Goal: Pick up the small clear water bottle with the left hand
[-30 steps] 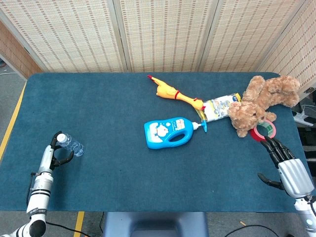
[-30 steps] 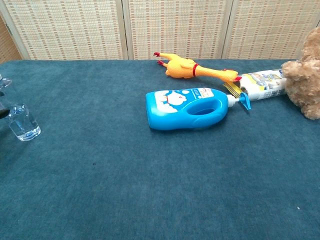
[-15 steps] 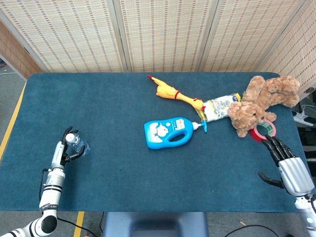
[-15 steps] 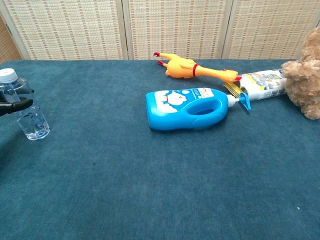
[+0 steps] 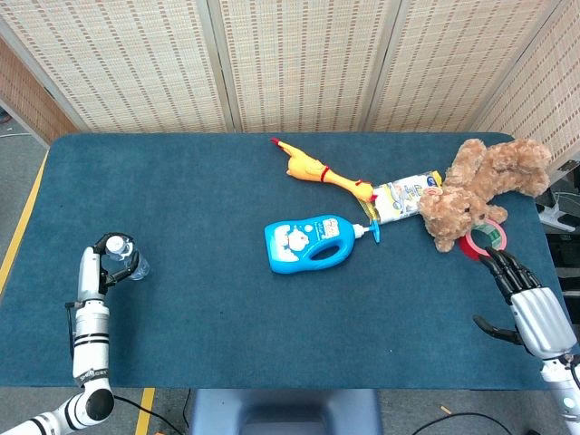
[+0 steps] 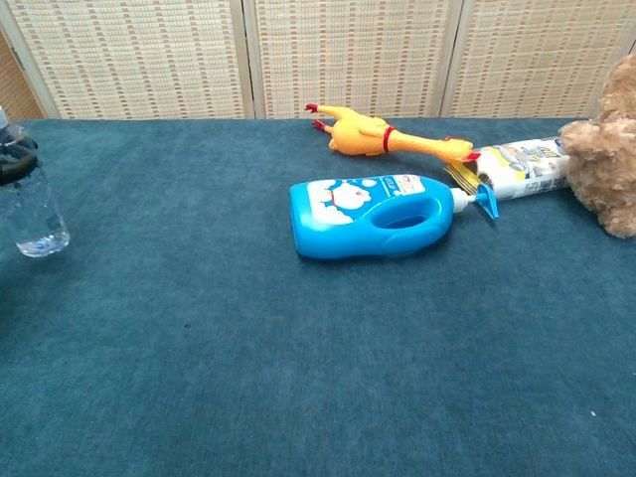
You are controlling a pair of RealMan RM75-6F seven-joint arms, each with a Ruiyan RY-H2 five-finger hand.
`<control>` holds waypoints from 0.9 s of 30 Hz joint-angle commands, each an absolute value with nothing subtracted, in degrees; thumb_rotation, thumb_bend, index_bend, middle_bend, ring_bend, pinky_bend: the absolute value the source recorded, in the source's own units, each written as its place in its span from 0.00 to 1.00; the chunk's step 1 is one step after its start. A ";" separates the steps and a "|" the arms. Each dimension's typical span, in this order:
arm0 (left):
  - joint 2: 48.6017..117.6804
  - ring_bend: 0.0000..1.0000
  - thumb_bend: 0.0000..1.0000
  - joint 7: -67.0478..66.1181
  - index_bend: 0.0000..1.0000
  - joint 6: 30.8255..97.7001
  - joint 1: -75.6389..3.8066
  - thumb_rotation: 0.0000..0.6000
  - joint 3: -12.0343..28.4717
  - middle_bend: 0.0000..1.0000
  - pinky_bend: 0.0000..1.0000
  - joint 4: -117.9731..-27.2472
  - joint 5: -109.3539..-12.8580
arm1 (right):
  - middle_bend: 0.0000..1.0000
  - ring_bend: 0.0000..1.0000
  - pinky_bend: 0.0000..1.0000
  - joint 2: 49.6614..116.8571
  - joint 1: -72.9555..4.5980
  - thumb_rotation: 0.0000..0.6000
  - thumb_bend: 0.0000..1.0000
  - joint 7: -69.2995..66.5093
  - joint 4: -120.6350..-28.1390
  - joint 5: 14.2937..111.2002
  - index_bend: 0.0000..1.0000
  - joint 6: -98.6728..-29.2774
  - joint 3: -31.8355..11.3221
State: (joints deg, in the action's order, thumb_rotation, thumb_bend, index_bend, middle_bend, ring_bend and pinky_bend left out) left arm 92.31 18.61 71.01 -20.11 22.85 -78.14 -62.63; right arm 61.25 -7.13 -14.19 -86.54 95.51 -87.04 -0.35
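The small clear water bottle [image 5: 127, 261] with a white cap stands upright near the table's front left edge. In the chest view, the bottle [image 6: 32, 211] shows at the far left with a little water at its bottom. My left hand [image 5: 98, 268] grips it, and a dark finger [image 6: 18, 167] wraps round its neck. Whether its base touches the cloth, I cannot tell. My right hand [image 5: 528, 304] rests far off at the front right corner, fingers spread and holding nothing; the chest view does not show it.
On the blue table [image 5: 208, 317], a blue detergent bottle [image 5: 313, 243] lies in the middle. Behind it lie a yellow rubber chicken [image 5: 317, 170] and a white tube [image 5: 403, 198]. A brown teddy bear [image 5: 480, 186] and a red tape ring [image 5: 480, 241] sit at the right.
The bottle has gone from tilted to upright in my left hand, moved right, then back left toward the table's edge. The right hand has not moved.
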 commanded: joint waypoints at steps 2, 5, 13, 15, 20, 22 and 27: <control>92.30 0.57 0.45 -4.55 0.53 84.51 -23.07 1.00 22.13 0.68 0.41 -68.08 -69.65 | 0.00 0.00 0.17 61.33 -7.14 1.00 0.11 -14.13 -86.54 95.49 0.00 -87.04 -0.34; 93.05 0.60 0.45 -4.21 0.56 87.48 -23.63 1.00 21.36 0.71 0.48 -65.13 -72.73 | 0.00 0.00 0.17 61.36 -7.32 1.00 0.11 -13.87 -86.59 95.38 0.00 -86.73 -0.37; 88.56 0.61 0.46 29.98 0.58 77.60 -20.35 1.00 25.65 0.71 0.48 -84.10 -67.26 | 0.00 0.00 0.17 61.16 -7.67 1.00 0.11 -13.07 -87.10 95.20 0.00 -85.49 0.01; 87.31 0.61 0.47 38.90 0.58 74.27 -19.43 1.00 26.71 0.71 0.48 -87.62 -65.75 | 0.00 0.00 0.17 61.10 -7.71 1.00 0.11 -13.04 -87.18 95.18 0.00 -85.41 0.03; 84.39 0.61 0.52 53.08 0.58 66.75 -17.87 1.00 28.83 0.71 0.48 -92.58 -61.66 | 0.00 0.00 0.17 61.05 -7.73 1.00 0.11 -13.00 -87.27 95.00 0.00 -85.29 0.04; 85.42 0.61 0.55 48.03 0.58 68.76 -18.45 1.00 28.31 0.71 0.48 -90.29 -61.27 | 0.00 0.00 0.17 61.02 -7.74 1.00 0.11 -13.07 -87.27 95.05 0.00 -85.29 0.10; 91.96 0.61 0.59 21.69 0.58 80.32 -21.77 1.00 24.62 0.71 0.47 -77.21 -63.85 | 0.00 0.00 0.17 60.92 -7.78 1.00 0.12 -13.16 -87.33 94.99 0.00 -85.18 0.13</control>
